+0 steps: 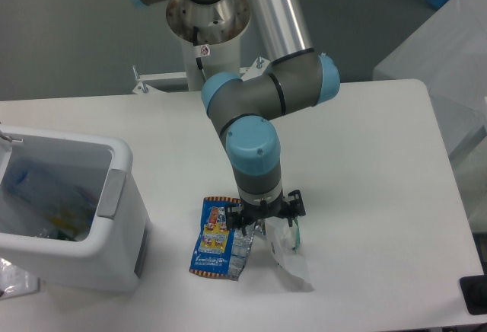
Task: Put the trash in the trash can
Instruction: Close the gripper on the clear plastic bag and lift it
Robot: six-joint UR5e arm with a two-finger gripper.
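A flat blue-and-yellow snack packet (214,241) lies on the white table with silver foil (242,245) showing along its right side. To its right lies a crumpled clear-white wrapper with green bits (288,250). My gripper (263,224) points straight down and sits low over the foil edge, between the packet and the wrapper. Its jaws look spread open, and the fingertips are above the trash. The white trash can (76,144) stands at the left edge, apart from the gripper, with colourful litter inside.
The can's grey handle panel (112,193) faces the packet. A translucent box (449,65) stands off the table's right side. A black object (473,294) sits at the bottom right corner, and clear plastic (11,280) lies beside the can at bottom left.
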